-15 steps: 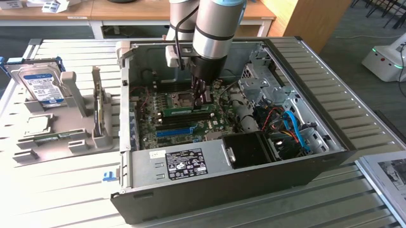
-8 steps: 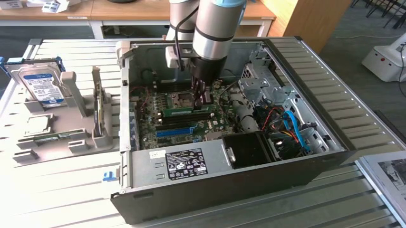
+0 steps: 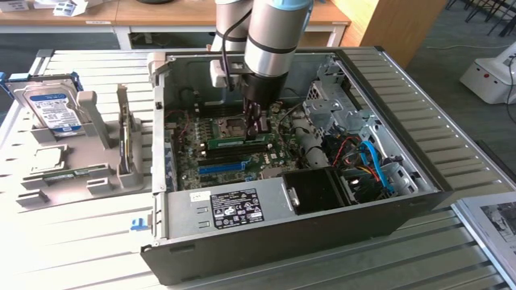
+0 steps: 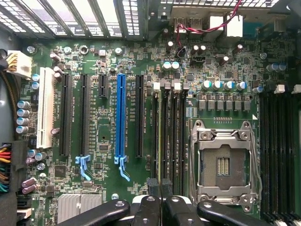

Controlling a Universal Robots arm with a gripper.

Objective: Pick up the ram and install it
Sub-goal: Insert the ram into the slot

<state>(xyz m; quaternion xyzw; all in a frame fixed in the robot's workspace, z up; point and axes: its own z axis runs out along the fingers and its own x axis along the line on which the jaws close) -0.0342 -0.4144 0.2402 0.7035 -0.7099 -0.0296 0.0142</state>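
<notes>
The ram (image 3: 238, 144) is a narrow green stick standing on edge in one of the black memory slots of the motherboard (image 3: 190, 163), inside the open computer case (image 3: 419, 157). In the wrist view it appears as a thin edge (image 4: 162, 134) between the slots. My gripper (image 3: 259, 128) reaches down into the case and hangs right over the end of the ram at the exterior view's right. Its black fingertips (image 4: 154, 186) are shut together, gripper (image 4: 160, 187). Whether they touch the stick I cannot tell.
An empty processor socket (image 4: 223, 165) lies beside the memory slots, and a long blue slot (image 4: 121, 117) on their other side. The power supply (image 3: 234, 208) and a tangle of cables (image 3: 367, 160) fill the case's near side. A grey holder (image 3: 81, 175) with a hard drive (image 3: 48, 109) stands at the exterior view's left.
</notes>
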